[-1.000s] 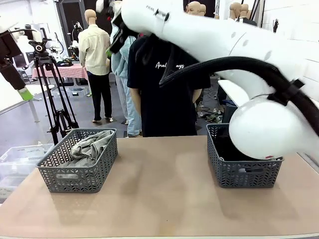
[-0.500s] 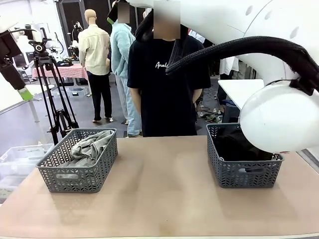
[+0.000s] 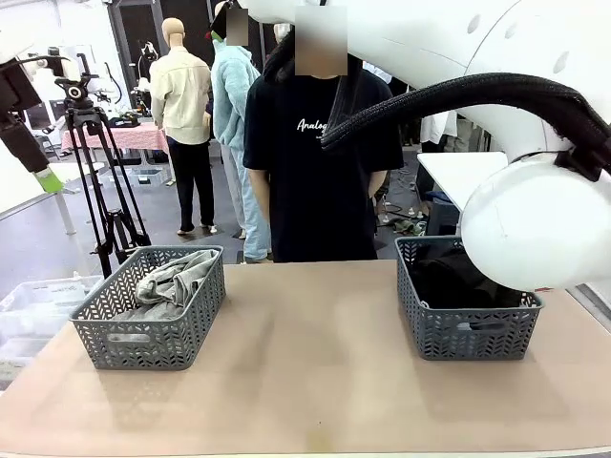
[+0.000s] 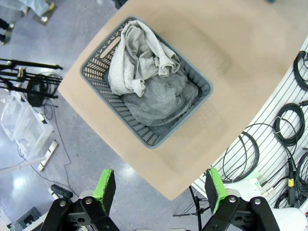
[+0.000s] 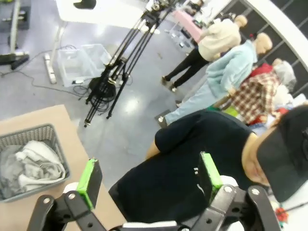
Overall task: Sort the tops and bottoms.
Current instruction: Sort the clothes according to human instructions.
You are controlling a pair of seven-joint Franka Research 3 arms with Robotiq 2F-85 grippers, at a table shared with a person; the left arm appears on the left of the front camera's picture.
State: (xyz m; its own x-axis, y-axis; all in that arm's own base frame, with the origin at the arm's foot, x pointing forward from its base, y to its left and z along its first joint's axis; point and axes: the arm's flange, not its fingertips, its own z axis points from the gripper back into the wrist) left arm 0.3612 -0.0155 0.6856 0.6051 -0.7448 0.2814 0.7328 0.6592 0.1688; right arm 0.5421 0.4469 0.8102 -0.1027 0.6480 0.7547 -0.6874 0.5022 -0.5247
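**Two baskets filled, both tools released**

Two grey woven-pattern plastic baskets sit well apart on the tan bench. The left basket holds a crumpled light grey garment lying over a darker grey garment; the right basket holds a black garment, partly hidden behind the right arm's white joint.

These clothes look soft, light and limp, so they would sag and trail when lifted. A raised fold near the middle of a heap seems the best hold, pinched deep enough to avoid slipping.

The left tool hangs high to the left of the left basket, jaws spread wide and empty. The right tool is raised, jaws apart and empty, facing a person in a black T-shirt at the far edge. That person and the basket walls are the main obstacles.
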